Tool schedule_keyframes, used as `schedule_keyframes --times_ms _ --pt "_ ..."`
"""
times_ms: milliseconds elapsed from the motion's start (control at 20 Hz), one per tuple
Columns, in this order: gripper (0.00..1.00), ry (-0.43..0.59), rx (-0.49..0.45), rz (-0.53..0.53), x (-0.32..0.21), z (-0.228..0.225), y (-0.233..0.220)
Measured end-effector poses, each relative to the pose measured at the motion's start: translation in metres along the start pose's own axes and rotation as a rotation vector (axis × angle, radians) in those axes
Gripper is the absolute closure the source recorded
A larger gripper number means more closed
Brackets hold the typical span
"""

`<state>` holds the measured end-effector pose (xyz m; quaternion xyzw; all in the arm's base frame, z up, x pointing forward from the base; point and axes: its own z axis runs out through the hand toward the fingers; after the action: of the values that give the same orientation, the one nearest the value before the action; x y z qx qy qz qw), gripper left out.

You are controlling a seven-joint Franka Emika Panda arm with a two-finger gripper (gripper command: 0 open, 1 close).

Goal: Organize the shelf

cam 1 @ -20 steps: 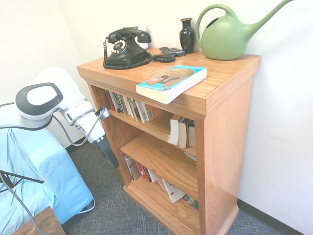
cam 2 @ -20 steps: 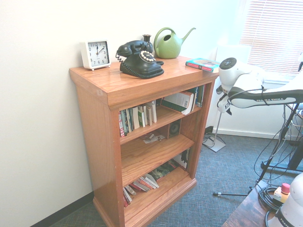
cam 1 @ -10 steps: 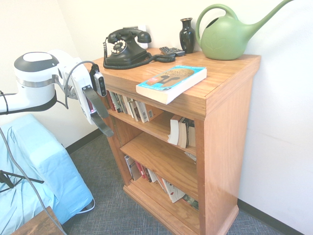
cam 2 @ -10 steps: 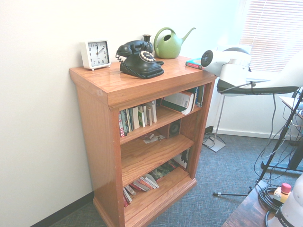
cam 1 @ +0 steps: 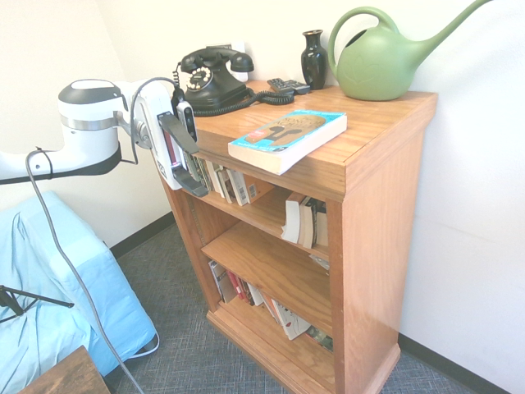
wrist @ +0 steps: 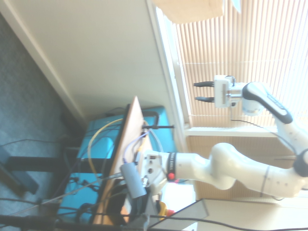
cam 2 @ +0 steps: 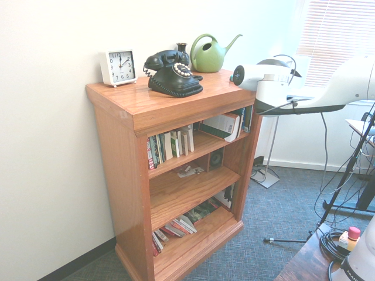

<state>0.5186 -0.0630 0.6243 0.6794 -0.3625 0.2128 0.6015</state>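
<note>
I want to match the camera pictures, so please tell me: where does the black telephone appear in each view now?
First exterior view: the black telephone is at upper left of centre, on the bookcase top.
Second exterior view: the black telephone is above the picture's middle, slightly left.
Wrist view: not in it.
Shared landmark: the green watering can, in both exterior views only.

Upright orange-brown wooden shelf point(cam 1: 373, 246), thick top board, three tiers
</note>
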Motion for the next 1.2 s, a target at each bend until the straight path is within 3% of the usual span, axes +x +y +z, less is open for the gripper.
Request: schedule_keyframes --times_ms 200,1200 --pt "0.00 0.013 -0.021 -0.007 0.008 0.006 -0.019" --pt "0.00 0.083 0.056 -0.013 0.034 0.011 -0.060"
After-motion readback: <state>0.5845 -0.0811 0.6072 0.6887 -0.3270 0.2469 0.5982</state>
